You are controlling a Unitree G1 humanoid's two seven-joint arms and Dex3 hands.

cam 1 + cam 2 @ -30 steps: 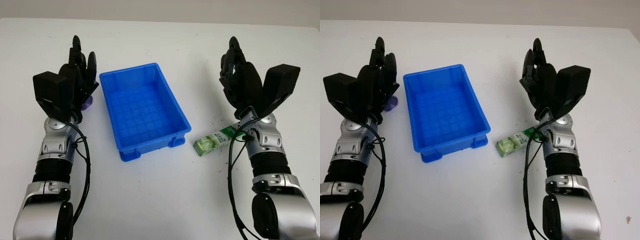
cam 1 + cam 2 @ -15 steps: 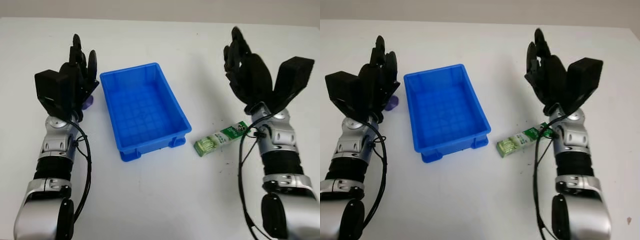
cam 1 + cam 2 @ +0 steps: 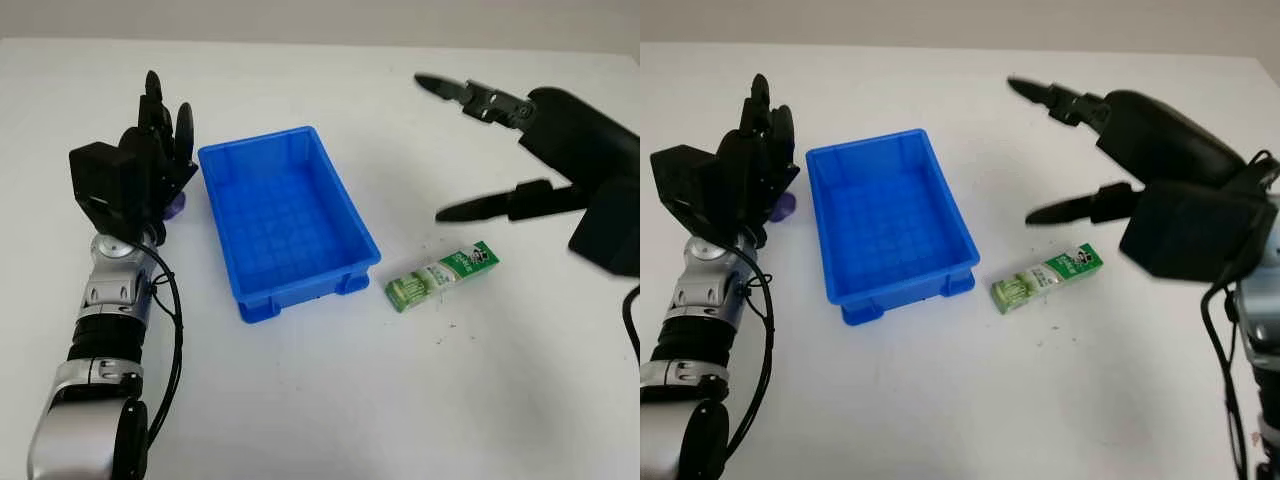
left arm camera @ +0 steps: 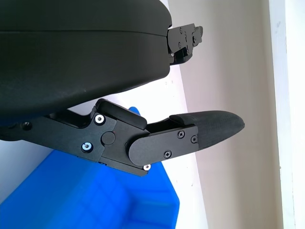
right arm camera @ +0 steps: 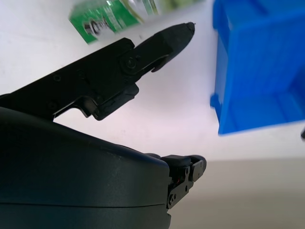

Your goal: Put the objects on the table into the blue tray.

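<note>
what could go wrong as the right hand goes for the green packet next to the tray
1. The green packet lies flat on the table, so the open right hand, now raised above it, may slide off rather than grip it.
2. The packet sits close to the blue tray; a push could shove it against the tray wall or shift the tray.
3. A small purple object is partly hidden behind the open left hand and could be missed.

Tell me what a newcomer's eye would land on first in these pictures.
The blue tray stands out first, bright against the white table, with nothing in it. Next comes the right hand, open and raised above the table to the right of the tray, over a green packet lying flat near the tray's front right corner. The left hand is open beside the tray's left wall, with a small purple object partly hidden behind it.
</note>
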